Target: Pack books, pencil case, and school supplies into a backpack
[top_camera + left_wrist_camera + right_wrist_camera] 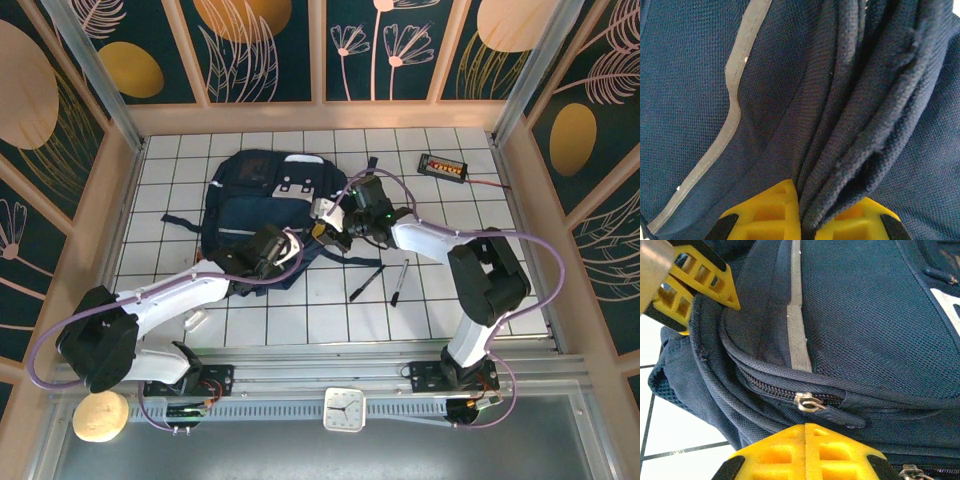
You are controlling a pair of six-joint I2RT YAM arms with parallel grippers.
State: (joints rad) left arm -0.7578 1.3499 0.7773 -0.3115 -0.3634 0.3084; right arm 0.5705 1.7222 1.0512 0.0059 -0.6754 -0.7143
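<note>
The navy backpack lies flat at the table's back left, its pale stripe running down the fabric. My left gripper is shut on a bunched fold of the backpack's near right edge. My right gripper is shut, its tips just short of a metal zipper slider and its dark pull tab. The left fingers show at the right wrist view's top left. Two dark pens lie right of the backpack. The books are out of view. A pale rounded thing, maybe the pencil case, peeks out beside the left arm.
A black box with orange lights and its cable sit at the back right. A small clock rests on the front rail. Wooden walls close in the tiled table on three sides.
</note>
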